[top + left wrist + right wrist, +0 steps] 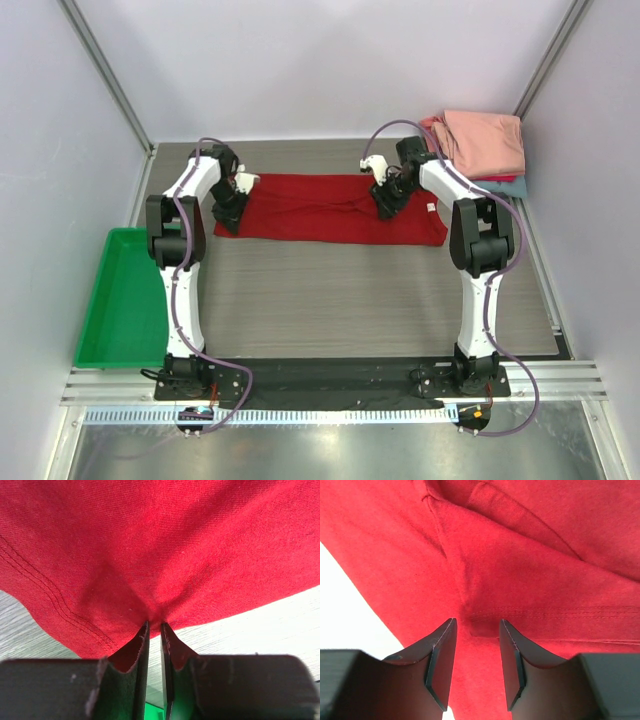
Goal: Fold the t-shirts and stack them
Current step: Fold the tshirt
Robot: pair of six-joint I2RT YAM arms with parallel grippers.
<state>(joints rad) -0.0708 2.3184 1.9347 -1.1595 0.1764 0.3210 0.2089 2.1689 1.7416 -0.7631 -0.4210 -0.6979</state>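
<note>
The grey wood-grain table (350,300) carries a deep red t-shirt (320,210) spread flat across its far middle. In the far right corner sits a stack of folded t-shirts (485,145), salmon-pink on top. A green plastic tray (125,295) lies along the left edge.

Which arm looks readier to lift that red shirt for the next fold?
Probably left. The left claw is pinched shut on the edge of the red shirt, cloth puckering at its tips. The right claw stands open over a seam, gripping nothing yet, so it must close first.
</note>
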